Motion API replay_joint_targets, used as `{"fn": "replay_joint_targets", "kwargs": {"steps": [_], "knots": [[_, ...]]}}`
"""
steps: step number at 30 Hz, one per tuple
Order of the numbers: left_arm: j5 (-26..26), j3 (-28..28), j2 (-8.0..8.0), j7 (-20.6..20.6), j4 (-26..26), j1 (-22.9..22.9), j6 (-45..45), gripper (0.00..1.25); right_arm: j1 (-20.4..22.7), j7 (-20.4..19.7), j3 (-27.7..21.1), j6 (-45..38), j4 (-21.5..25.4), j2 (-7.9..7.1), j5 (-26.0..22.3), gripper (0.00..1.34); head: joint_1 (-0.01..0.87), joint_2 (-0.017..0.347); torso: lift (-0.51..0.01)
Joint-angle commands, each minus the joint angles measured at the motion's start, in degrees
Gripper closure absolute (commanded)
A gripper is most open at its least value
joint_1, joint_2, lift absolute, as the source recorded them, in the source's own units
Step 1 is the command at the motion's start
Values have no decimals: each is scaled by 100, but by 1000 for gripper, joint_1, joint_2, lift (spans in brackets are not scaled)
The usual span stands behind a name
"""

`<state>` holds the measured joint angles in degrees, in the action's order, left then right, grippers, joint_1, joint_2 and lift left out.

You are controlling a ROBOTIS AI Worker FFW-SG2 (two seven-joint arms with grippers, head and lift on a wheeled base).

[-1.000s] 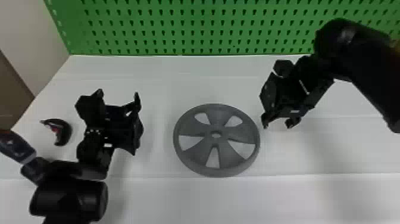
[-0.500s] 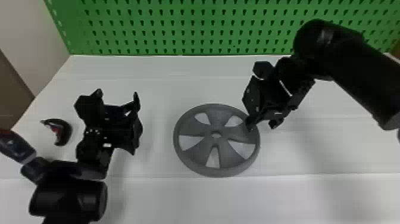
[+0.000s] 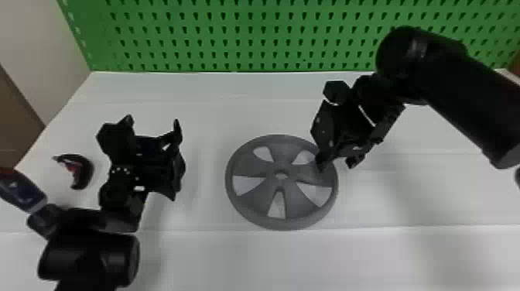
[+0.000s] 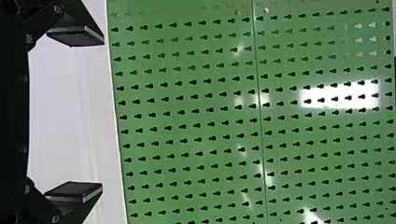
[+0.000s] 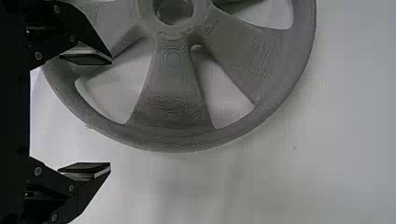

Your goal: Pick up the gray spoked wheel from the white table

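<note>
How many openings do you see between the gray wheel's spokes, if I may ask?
5: in the head view, top left opening, top right opening, left opening, right opening and bottom opening. The right pincer may cover part of the top right opening.

So there's a big green pegboard (image 3: 255,35) standing across the back, with row after row of dark holes. In the left wrist view you can make out their keyhole shape, plus a thin seam (image 4: 257,70) between two sections and a bright white reflection (image 4: 339,103) shining off the surface. Over on the robot's left there's a small dark curved thing (image 3: 87,170), kinda hook-shaped, with some red on its inner side and a pointy end. Can't tell what it is, honestly. Behind it, a pale wall (image 3: 35,46) meets the pegboard's side, and there's a brown panel (image 3: 15,127) at the far left edge.
</note>
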<state>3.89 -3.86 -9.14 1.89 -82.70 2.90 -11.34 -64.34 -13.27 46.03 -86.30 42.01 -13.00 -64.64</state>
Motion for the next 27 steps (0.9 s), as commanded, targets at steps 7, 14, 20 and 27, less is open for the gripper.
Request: {"fn": "replay_joint_targets", "kwargs": {"steps": [7, 14, 20, 27], "knots": [[-3, -1, 0, 14, 0, 0, 9, 177, 0, -431, -226, -124, -202, 105, -154, 453, 806, 44, -98], [-47, -36, -26, 14, 0, -9, 53, 177, -184, -2698, 143, 711, -1195, 149, -2685, 453, 806, 44, -98], [-29, -62, -62, 14, 0, 0, 70, 177, -316, -2988, 205, 922, -1424, 219, -2844, 453, 806, 44, -98], [-38, -89, -97, 14, 0, 0, 88, 177, -325, -2988, 591, 1327, -2127, 298, -3775, 453, 806, 44, -98]]}}
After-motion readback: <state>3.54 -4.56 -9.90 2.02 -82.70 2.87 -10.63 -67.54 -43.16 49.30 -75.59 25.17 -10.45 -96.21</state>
